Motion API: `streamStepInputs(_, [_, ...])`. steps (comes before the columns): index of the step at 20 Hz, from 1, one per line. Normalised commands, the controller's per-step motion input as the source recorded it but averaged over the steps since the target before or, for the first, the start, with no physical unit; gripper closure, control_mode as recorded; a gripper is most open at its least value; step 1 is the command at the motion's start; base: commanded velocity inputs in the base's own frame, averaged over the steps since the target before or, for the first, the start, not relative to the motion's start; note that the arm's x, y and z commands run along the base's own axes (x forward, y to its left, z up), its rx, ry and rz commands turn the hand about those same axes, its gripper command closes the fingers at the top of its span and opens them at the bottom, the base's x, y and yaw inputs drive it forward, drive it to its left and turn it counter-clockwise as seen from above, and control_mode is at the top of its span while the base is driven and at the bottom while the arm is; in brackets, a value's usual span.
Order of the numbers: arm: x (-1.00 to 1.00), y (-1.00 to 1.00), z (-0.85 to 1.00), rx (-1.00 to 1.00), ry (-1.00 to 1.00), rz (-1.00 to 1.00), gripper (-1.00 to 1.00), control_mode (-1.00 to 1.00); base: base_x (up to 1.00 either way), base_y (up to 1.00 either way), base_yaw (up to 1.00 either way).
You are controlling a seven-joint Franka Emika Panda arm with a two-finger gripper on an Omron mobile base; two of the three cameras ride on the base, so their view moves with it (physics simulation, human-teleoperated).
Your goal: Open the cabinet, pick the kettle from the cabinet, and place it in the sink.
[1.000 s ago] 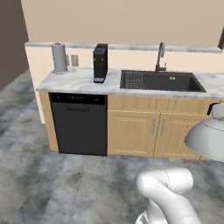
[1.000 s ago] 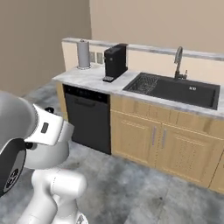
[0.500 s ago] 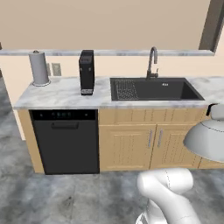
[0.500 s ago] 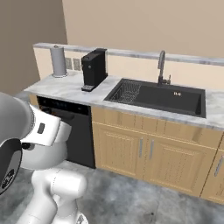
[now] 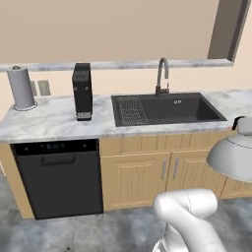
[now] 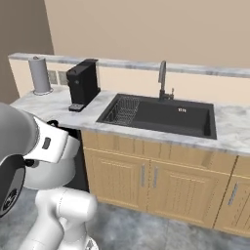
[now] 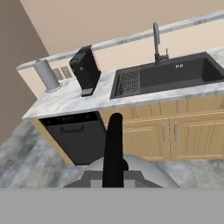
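The silvery-grey kettle [image 5: 230, 156] hangs at the right edge of the left base view, in front of the lower cupboards and below counter height. In the hand view its dome [image 7: 142, 174] and black handle [image 7: 114, 146] rise from the bottom. My gripper [image 7: 113, 183] is shut on that handle, and its fingertips are hidden behind it. The dark grey sink [image 5: 194, 109] lies in the marble counter ahead, with a wire rack [image 5: 131, 110] at its left end and a gooseneck faucet [image 5: 161, 75] behind. The sink [image 6: 166, 116] also sits mid-counter in the right base view. The cabinet is in view.
A black coffee machine [image 5: 82, 91] and a paper towel roll [image 5: 20, 87] stand on the counter left of the sink. Below are a black dishwasher [image 5: 56, 177] and wooden cupboard doors [image 5: 147, 174]. A raised marble ledge [image 5: 123, 64] runs behind the counter.
The whole picture has shifted: the base has moved, bringing the sink counter closer and squarer to the cameras. The kettle stays held at the same spot beside the arm.
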Motion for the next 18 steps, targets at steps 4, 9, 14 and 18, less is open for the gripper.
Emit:
streamStepInputs(4, [0.0,0.0,0.0,0.0,0.0,0.0,1.0,1.0,0.67,0.0,-0.18])
streamStepInputs(9, [0.0,0.0,0.0,0.0,0.0,0.0,1.0,1.0,0.58,0.0,-0.13])
streamStepInputs(14, [0.0,0.0,0.0,0.0,0.0,0.0,1.0,1.0,0.39,-0.06,-0.05])
streamStepInputs(18, [0.0,0.0,0.0,0.0,0.0,0.0,1.0,1.0,0.34,-0.13,-0.04])
